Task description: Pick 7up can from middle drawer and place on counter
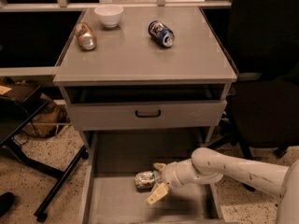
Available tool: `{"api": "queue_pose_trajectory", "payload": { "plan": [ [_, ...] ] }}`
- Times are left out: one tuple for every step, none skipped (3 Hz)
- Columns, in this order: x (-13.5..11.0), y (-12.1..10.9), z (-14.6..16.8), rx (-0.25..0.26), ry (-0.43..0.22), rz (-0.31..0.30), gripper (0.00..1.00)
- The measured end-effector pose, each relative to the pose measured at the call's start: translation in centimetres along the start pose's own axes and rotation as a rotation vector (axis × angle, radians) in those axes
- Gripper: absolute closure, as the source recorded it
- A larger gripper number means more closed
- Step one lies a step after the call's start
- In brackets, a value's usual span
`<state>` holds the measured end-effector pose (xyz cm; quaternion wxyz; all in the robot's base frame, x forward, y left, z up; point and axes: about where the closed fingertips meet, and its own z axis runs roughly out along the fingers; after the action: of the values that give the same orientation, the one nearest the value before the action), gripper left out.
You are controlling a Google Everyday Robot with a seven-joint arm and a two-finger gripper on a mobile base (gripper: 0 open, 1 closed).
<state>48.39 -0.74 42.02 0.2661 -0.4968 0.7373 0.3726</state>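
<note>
The 7up can (145, 179) lies on its side on the floor of the pulled-out middle drawer (117, 199), near its middle. My gripper (158, 181) reaches in from the right on a white arm, low inside the drawer. Its fingers are open: one fingertip (159, 166) sits behind the can's right end, the other (156, 194) in front of it. The jaws bracket the can's right end without closing on it. The counter (140, 55) is the grey top of the cabinet above.
On the counter lie a copper-brown can (85, 35) at the left, a dark blue can (161, 33) at the middle back, and a white bowl (109, 15) at the back. A closed drawer front with a black handle (147, 113) sits above the open drawer. A black chair (266, 111) stands right.
</note>
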Motion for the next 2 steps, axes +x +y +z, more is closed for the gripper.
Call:
{"api": "queue_pose_trajectory", "payload": {
  "plan": [
    [0.09, -1.34, 1.07, 0.030, -0.020, -0.005, 0.00],
    [0.15, -2.15, 1.86, 0.053, -0.034, -0.006, 0.00]
  ]
}}
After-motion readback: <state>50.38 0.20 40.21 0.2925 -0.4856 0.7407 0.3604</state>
